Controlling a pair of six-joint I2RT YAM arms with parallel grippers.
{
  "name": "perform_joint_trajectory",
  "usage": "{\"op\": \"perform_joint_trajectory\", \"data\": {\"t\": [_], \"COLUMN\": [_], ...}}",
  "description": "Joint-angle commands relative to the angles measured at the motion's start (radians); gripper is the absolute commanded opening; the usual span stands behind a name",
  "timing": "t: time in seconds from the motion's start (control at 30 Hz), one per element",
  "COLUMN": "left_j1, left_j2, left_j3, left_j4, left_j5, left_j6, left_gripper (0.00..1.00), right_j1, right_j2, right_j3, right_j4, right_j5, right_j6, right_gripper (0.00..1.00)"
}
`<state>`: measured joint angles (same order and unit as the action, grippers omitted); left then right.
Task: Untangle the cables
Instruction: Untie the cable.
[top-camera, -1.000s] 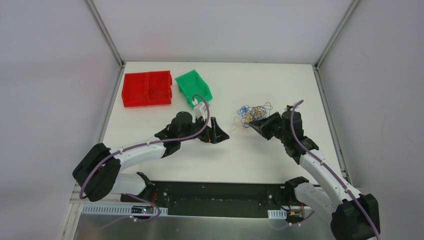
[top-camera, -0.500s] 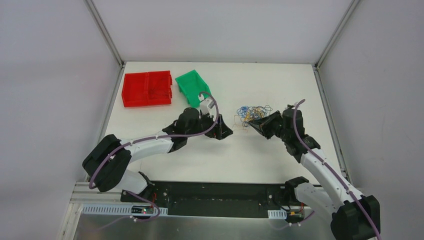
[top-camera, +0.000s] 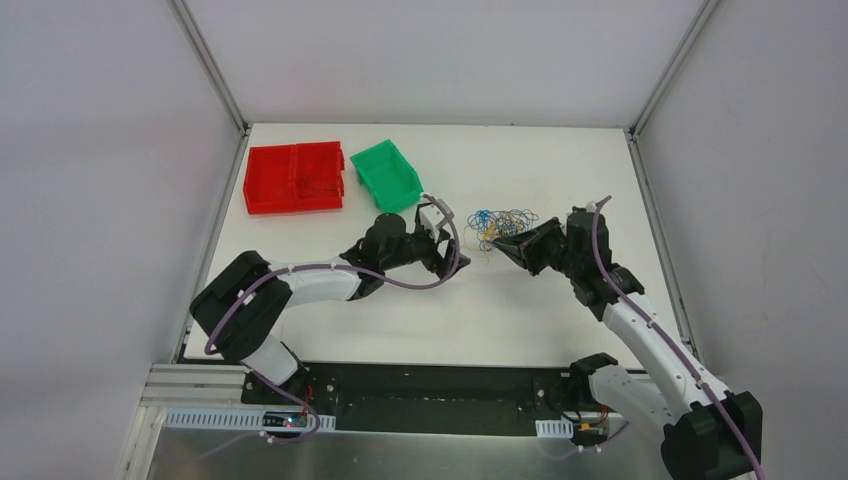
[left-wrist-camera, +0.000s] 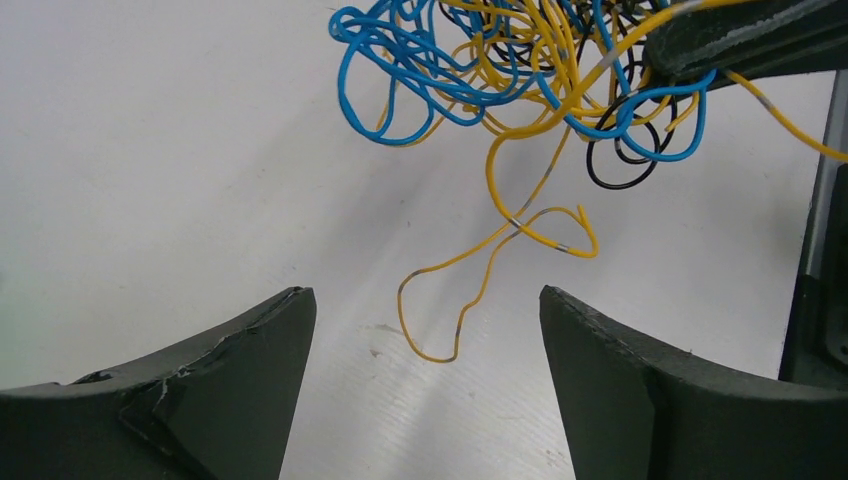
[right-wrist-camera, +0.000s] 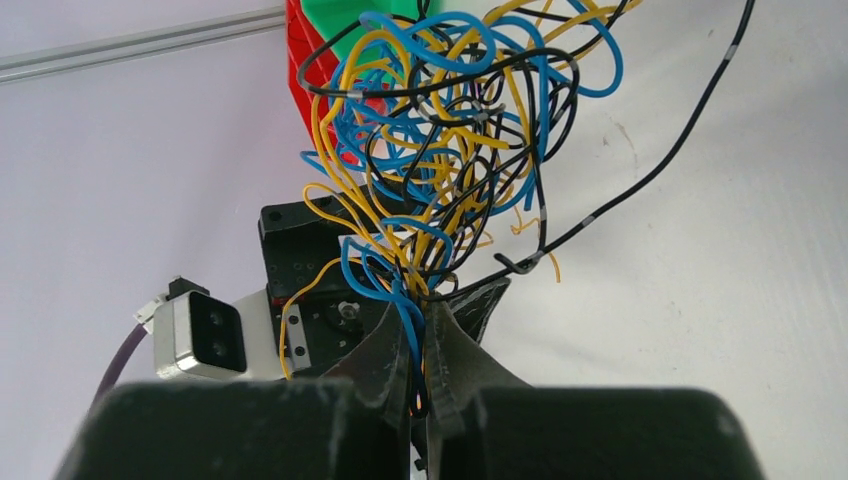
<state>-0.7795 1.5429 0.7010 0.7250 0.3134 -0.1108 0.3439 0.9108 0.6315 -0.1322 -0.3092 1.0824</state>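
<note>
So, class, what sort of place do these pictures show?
Probably a robotics lab test cell: two robot arms bolted to a white table, plain white walls enclosing it, plus tangled cables, a red bin and a green bin.

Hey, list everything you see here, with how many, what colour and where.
cables: one tangled clump, blue, yellow and black, mid-table, right of centre
red bin: one, red, far left of table
green bin: one, green, just right of red bin
table: one, white, under everything
arms: two, white and black, near edge
left gripper: one, black, open, facing the clump
right gripper: one, black, shut on cables
</note>
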Motion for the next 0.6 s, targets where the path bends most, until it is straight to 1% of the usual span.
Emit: {"op": "perform_joint_trajectory", "data": {"t": [0.0, 0.03, 0.1, 0.13, 0.17, 0.2, 0.23, 0.27, 0.3, 0.33, 0.37, 0.4, 0.43, 0.47, 0.57], "left_j1": [-0.007, -0.007, -0.007, -0.006, -0.007, -0.006, -0.007, -0.007, -0.007, -0.007, -0.007, -0.007, -0.007, -0.007, -0.007], "left_j2": [0.067, 0.082, 0.105, 0.115, 0.124, 0.13, 0.134, 0.136, 0.136, 0.131, 0.12, 0.103, 0.078, 0.051, -0.051], "left_j3": [0.034, 0.046, 0.07, 0.078, 0.084, 0.087, 0.087, 0.082, 0.07, 0.056, 0.043, 0.031, 0.019, 0.007, -0.018], "left_j4": [0.188, 0.194, 0.195, 0.198, 0.206, 0.217, 0.234, 0.256, 0.287, 0.308, 0.31, 0.293, 0.262, 0.224, 0.096], "left_j5": [0.115, 0.133, 0.152, 0.157, 0.157, 0.163, 0.171, 0.186, 0.201, 0.205, 0.202, 0.201, 0.2, 0.199, 0.207], "left_j6": [0.161, 0.158, 0.148, 0.148, 0.149, 0.149, 0.148, 0.149, 0.148, 0.14, 0.134, 0.135, 0.135, 0.131, 0.071], "left_gripper": [0.85, 0.85, 0.81, 0.77, 0.69, 0.57, 0.4, 0.24, 0.03, 0.0, 0.0, 0.0, 0.0, 0.0, 0.0], "right_j1": [0.002, 0.002, 0.003, 0.003, 0.002, 0.003, 0.001, 0.002, 0.002, 0.002, 0.0, 0.0, -0.001, -0.002, -0.011], "right_j2": [-0.007, -0.009, -0.009, -0.009, -0.011, -0.011, -0.014, -0.016, -0.019, -0.025, -0.03, -0.036, -0.041, -0.041, -0.029], "right_j3": [0.056, 0.056, 0.059, 0.058, 0.058, 0.057, 0.054, 0.052, 0.052, 0.054, 0.059, 0.061, 0.059, 0.055, 0.026], "right_j4": [0.005, 0.005, 0.003, 0.003, 0.006, 0.005, 0.006, 0.005, -0.002, -0.038, -0.07, -0.102, -0.126, -0.148, -0.169], "right_j5": [-0.046, -0.048, -0.056, -0.058, -0.063, -0.063, -0.064, -0.057, -0.042, -0.012, 0.028, 0.069, 0.114, 0.15, 0.214], "right_j6": [0.045, 0.049, 0.059, 0.065, 0.069, 0.075, 0.078, 0.077, 0.065, 0.045, 0.021, -0.006, -0.033, -0.055, -0.105], "right_gripper": [0.0, 0.0, 0.0, 0.0, 0.0, 0.0, 0.0, 0.0, 0.03, 0.13, 0.26, 0.45, 0.63, 0.72, 0.84]}}
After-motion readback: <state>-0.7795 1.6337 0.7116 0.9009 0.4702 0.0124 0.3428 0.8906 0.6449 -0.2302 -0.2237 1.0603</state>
